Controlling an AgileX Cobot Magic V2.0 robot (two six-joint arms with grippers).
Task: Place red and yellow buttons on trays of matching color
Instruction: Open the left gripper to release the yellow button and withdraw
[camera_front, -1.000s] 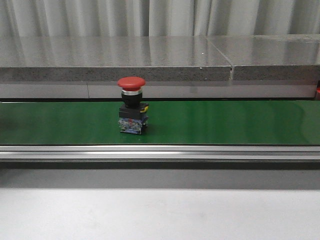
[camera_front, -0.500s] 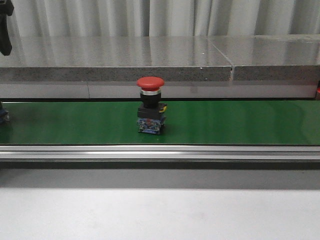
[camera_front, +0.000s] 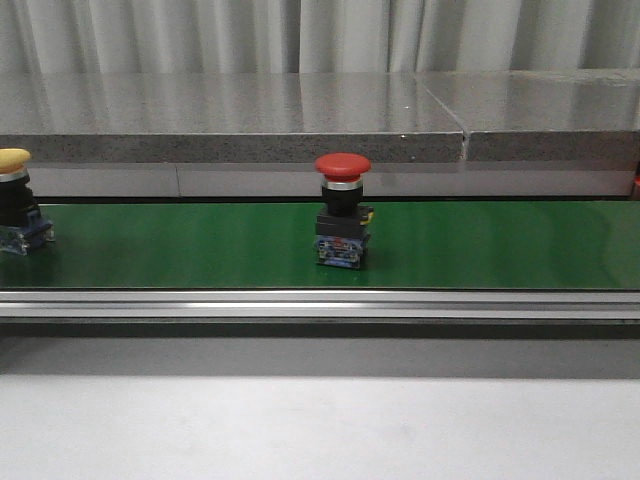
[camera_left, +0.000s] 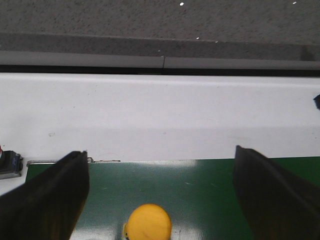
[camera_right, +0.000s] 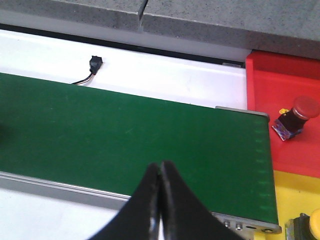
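Observation:
A red button (camera_front: 342, 215) stands upright on the green belt (camera_front: 480, 245), near its middle. A yellow button (camera_front: 15, 205) stands on the belt at the far left edge. In the left wrist view the yellow button (camera_left: 148, 223) sits below and between the wide-apart fingers of my left gripper (camera_left: 160, 150), which is open and touches nothing. My right gripper (camera_right: 160, 166) is shut and empty, hovering over the belt's near edge. Beyond the belt's end, the red tray (camera_right: 280, 85) holds another red button (camera_right: 296, 116) lying tilted. The yellow tray (camera_right: 295, 200) holds a yellow button (camera_right: 311, 225), cut off by the frame.
A grey stone ledge (camera_front: 300, 115) runs behind the belt, and a metal rail (camera_front: 320, 303) runs along its front. A small black connector with wires (camera_right: 94, 64) lies on the white surface behind the belt. Neither arm shows in the front view.
The red button has ridden the belt to the right. The yellow button has come into view at the left edge. A dark arm part seen at top left half a second ago is gone.

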